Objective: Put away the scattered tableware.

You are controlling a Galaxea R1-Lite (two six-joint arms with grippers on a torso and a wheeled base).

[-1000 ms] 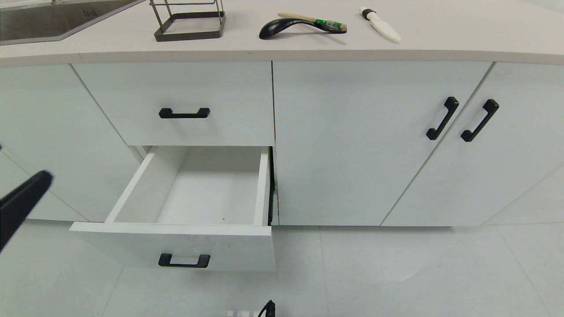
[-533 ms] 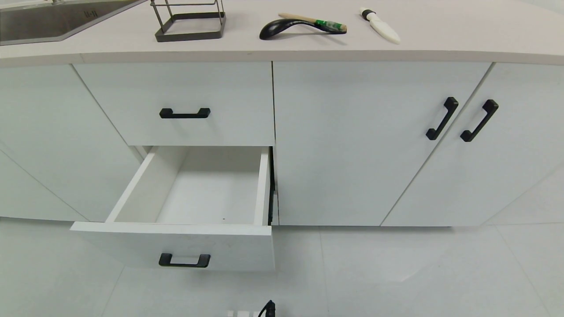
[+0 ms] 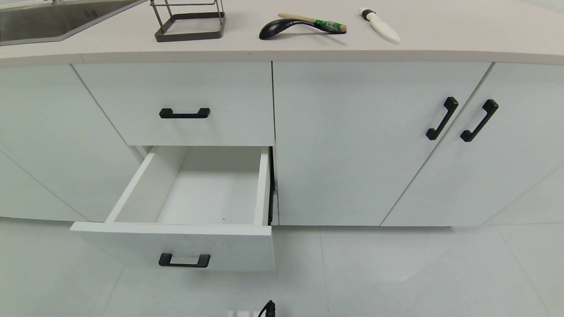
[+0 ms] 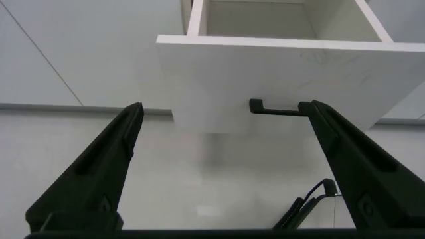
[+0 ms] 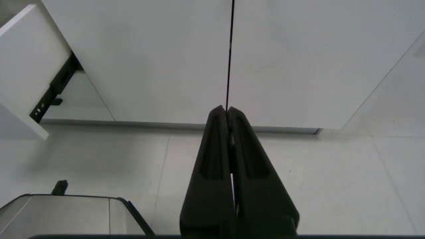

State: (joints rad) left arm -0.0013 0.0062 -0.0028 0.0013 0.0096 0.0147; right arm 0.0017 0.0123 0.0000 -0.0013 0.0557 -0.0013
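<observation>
Left jaws: spread wide, nothing between them. They sit low and face the front of the open drawer (image 4: 285, 56), with its black handle (image 4: 275, 108) just beyond the gap.

Right jaws: pressed together, holding nothing. They point at the seam between two cabinet doors (image 5: 229, 53), and the drawer's slide rail (image 5: 56, 85) is off to one side.

Change: 1.0 s ago a dark part of the left arm showed at the left edge of the head view. By 0.5 s ago it was gone, and it is gone now. Drawer and tableware have not shifted.

Reading: opening the drawer looks finished and the left arm has backed off. Picking up has not begun.

Tableware: all on the worktop (image 3: 462, 39), well above the drawer.
- Black spoon (image 3: 277, 28).
- Wooden-handled utensil with a green band (image 3: 313, 20), lying across the spoon's handle.
- White knife with a black collar (image 3: 381, 26), near them toward the right.
- Dark wire rack (image 3: 189, 24) and sink (image 3: 39, 22) further left.

Views: the wrist views give the state of the jaws and the drawer front from close up. The head view gives the tableware and the drawer's inside.
</observation>
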